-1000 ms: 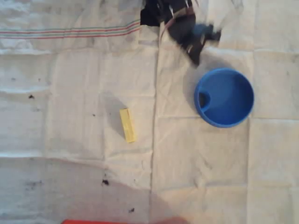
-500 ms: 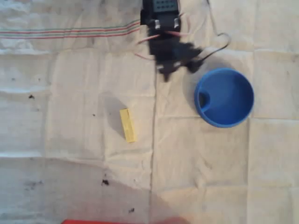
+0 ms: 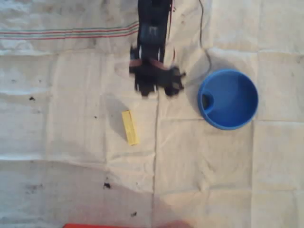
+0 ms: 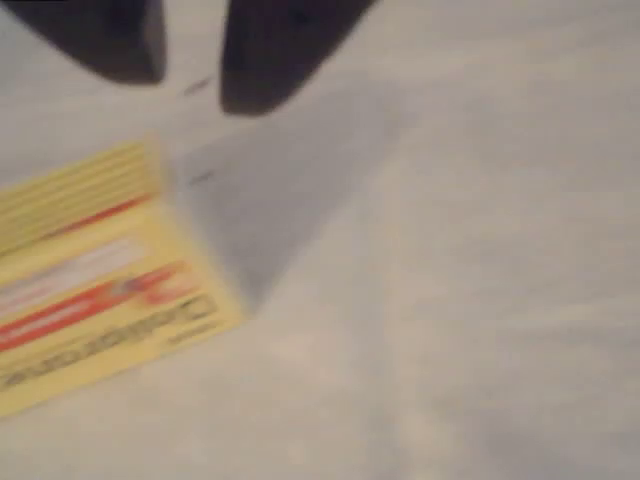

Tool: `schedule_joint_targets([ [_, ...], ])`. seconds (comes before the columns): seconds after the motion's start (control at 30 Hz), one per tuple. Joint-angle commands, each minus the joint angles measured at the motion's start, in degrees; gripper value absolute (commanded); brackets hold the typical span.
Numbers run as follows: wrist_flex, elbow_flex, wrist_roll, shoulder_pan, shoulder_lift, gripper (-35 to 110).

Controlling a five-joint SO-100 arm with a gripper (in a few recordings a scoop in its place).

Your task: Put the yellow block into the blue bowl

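The yellow block lies flat on the white cloth, left of centre in the overhead view, its long side running up and down. The blue bowl stands to the right, with nothing in it and a dark notch on its inner left wall. My gripper hangs blurred above the cloth, up and to the right of the block and left of the bowl. In the wrist view the block shows red print at the left. The two dark fingers stand apart above it; the gripper is open and holds nothing.
White creased cloth covers the table, with coloured stripes at the upper left. A black cable runs down from the arm toward the bowl's rim. A red edge shows at the bottom. Small dark specks dot the cloth.
The arm has swung left from just above the bowl and reached down the picture, so the gripper now hangs nearer the yellow block. Block and bowl have not moved.
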Motion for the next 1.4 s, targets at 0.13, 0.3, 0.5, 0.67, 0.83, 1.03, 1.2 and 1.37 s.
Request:
schedule_joint_targets([
  [0.13, -1.23, -24.96, -6.59, 2.37, -15.29, 1],
  [0.3, -0.35, -36.21, -8.79, 5.01, -25.05, 1],
  [0.5, 5.27, -43.24, -20.3, 5.71, -30.85, 1],
  [0.67, 12.13, -45.18, -40.34, 5.19, -31.11, 1],
  [0.83, 13.89, -47.37, -64.69, 5.45, -30.41, 1],
  [1.03, 13.36, -48.96, -92.2, 7.82, -31.46, 1],
  [1.2, 13.27, -49.66, -103.45, 8.79, -33.49, 1],
  [1.37, 13.27, -49.66, -105.47, 8.79, -35.95, 10],
])
